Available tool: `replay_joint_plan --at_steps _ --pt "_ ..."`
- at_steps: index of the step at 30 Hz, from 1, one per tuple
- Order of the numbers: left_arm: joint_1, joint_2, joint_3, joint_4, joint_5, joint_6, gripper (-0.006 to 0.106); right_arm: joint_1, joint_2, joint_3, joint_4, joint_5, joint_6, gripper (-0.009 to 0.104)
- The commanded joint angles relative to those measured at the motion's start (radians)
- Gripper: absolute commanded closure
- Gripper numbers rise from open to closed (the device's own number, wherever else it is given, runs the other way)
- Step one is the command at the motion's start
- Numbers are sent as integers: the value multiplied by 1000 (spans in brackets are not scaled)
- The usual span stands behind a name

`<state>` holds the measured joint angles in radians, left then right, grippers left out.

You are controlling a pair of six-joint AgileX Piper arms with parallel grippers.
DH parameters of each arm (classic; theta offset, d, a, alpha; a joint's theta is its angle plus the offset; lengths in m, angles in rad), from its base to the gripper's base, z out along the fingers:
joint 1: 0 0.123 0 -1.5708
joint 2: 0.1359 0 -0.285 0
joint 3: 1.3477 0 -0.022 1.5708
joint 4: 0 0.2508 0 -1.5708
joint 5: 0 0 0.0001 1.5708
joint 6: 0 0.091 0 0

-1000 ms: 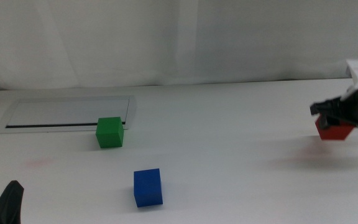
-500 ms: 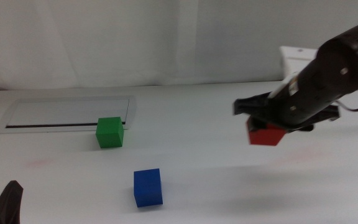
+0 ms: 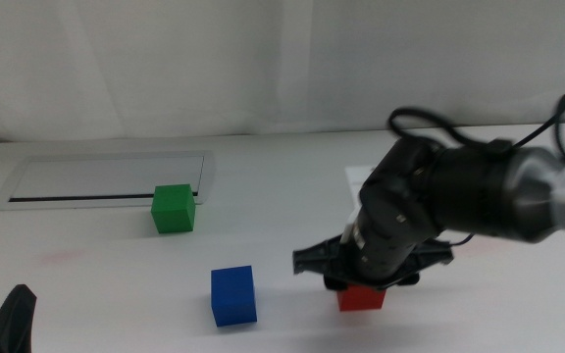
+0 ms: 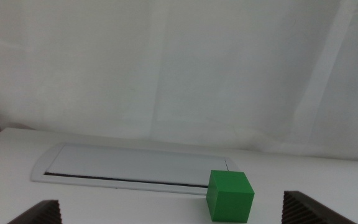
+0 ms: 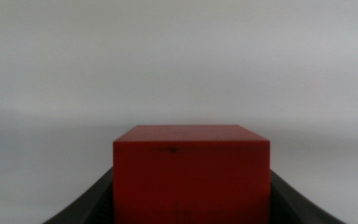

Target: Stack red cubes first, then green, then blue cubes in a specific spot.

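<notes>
The right gripper (image 3: 363,286) reaches in from the right over the near middle of the table (image 3: 292,186), its jaws clamped on the red cube (image 3: 361,298), which sits low at the table surface; whether it touches the table cannot be told. In the right wrist view the red cube (image 5: 191,173) fills the space between the two dark jaws. The blue cube (image 3: 233,295) lies to its left, apart from it. The green cube (image 3: 174,208) stands farther back, just beside a flat white tray (image 3: 106,178). The left gripper (image 3: 10,324) waits at the near left corner, jaws wide apart.
</notes>
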<state>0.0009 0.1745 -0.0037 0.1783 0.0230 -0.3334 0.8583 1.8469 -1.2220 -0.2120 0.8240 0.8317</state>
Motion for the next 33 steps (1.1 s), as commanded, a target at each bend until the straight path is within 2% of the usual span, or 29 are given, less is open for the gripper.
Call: replay_joint_plan --at_steps 1,19,25,33 --pt "-6 -3 39 -4 -12 -7 12 11 27 -3 -10 -21 10 98" --pt "-6 -3 39 -4 -12 -7 12 19 57 -3 -21 -65 39 98" --pt "-6 -3 39 -4 -12 -7 12 19 64 -3 -91 -88 106 98" --pt "-6 -3 39 -4 -12 -7 12 19 117 -3 -66 -82 104 98"
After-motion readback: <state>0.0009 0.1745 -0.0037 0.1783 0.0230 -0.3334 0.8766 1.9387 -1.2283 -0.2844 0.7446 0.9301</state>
